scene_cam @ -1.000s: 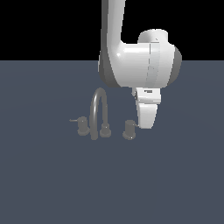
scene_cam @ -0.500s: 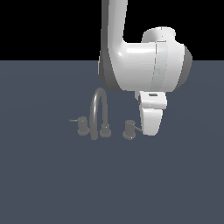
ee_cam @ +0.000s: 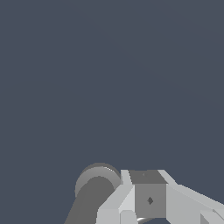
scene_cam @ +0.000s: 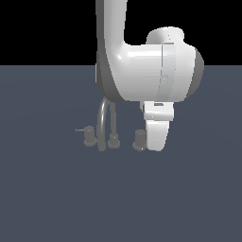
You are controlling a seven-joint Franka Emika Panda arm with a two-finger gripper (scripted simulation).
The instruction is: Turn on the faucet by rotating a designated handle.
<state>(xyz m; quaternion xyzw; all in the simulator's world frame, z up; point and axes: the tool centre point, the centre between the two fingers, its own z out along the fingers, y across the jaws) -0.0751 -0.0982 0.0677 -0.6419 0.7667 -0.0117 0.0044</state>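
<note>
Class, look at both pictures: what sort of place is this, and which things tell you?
Probably a simulated test scene, not a real kitchen: a small grey faucet stands alone on a bare, flat slate floor under a black backdrop, with a smooth white arm rendered above it.

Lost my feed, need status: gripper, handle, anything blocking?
Gripper low beside handle, grip state unclear. Handle's lever hidden behind gripper. Spout stands apart; nothing blocking.
</note>
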